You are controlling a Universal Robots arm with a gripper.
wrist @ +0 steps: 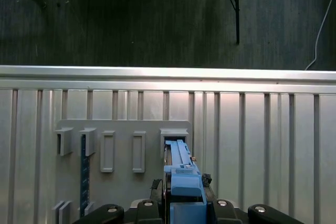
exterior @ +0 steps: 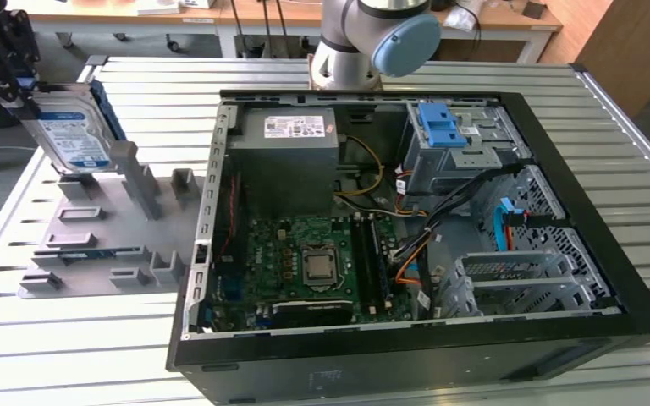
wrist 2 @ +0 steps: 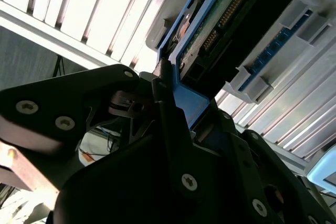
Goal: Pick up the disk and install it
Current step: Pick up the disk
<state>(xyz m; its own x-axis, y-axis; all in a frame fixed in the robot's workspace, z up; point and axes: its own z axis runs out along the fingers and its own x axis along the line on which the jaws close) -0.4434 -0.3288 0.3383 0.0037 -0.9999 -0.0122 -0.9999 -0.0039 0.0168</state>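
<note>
The disk stands upright at the exterior view's far left, a silver drive with a white-and-blue label and a blue carrier frame. My gripper is shut on its upper end, coming in from above. The disk's lower end sits at a slot of the grey holder rack; whether it still rests in the slot I cannot tell. The first wrist view looks along the disk's blue frame edge-on, running from my gripper towards the rack slot. In the second wrist view, the disk's circuit-board side shows, with my black fingers clamped on the blue frame.
An open black computer case lies to the exterior view's right of the rack, with a grey power-supply box, a motherboard and a grey drive cage with a blue latch. The arm's base stands behind it on the slatted metal table.
</note>
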